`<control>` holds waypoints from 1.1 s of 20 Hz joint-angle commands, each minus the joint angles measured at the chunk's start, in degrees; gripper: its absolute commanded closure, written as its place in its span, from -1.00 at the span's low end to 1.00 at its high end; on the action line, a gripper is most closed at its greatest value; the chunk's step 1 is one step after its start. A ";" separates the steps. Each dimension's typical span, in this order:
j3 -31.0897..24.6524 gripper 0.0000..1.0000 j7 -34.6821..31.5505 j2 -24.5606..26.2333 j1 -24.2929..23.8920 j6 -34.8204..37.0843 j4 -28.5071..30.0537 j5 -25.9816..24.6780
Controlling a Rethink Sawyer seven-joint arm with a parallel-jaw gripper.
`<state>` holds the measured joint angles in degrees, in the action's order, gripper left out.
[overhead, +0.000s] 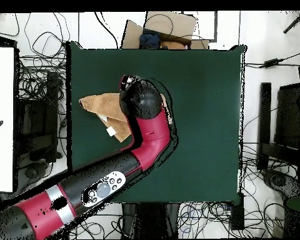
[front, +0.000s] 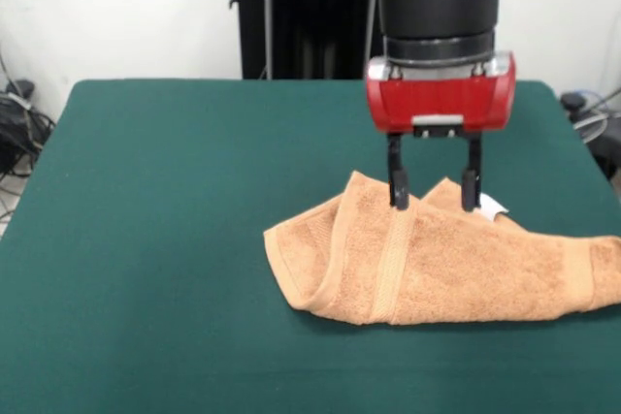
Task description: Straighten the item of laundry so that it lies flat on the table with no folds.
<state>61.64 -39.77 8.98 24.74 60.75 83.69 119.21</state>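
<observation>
The orange-tan towel (front: 437, 269) lies crumpled and folded over itself on the right half of the green table (front: 194, 191). A woven band runs across it, and its small white tag (front: 492, 207) shows at the far edge. My gripper (front: 434, 199) stands upright over the towel's far edge. It is open, with both fingertips (front: 398, 191) well above the cloth. In the overhead view the towel (overhead: 97, 105) shows left of centre on the table (overhead: 202, 112), partly hidden by my arm (overhead: 143, 106), which also hides the gripper.
The black pedestal (front: 301, 12) stands behind the table's far edge. Cables lie on the floor round the table (overhead: 40, 81). A cardboard box (overhead: 162, 28) sits past one table edge. The towel's right end runs to the front view's edge.
</observation>
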 commanded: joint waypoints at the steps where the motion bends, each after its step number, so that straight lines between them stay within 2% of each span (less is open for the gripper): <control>1: -12.54 -1.00 12.02 0.46 1.75 -8.46 -0.42 1.55; 10: -12.53 -1.00 5.23 -4.28 1.24 -9.72 1.08 -7.00; 14: -13.56 -1.00 3.52 -5.59 0.45 -9.87 1.59 -8.60; 19: -13.77 -1.00 4.02 -7.74 -0.13 -10.53 2.56 -10.52; 22: -14.47 -1.00 7.69 -9.24 0.26 -10.95 4.44 -8.53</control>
<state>57.98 -39.64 2.10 25.89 53.86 84.36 113.21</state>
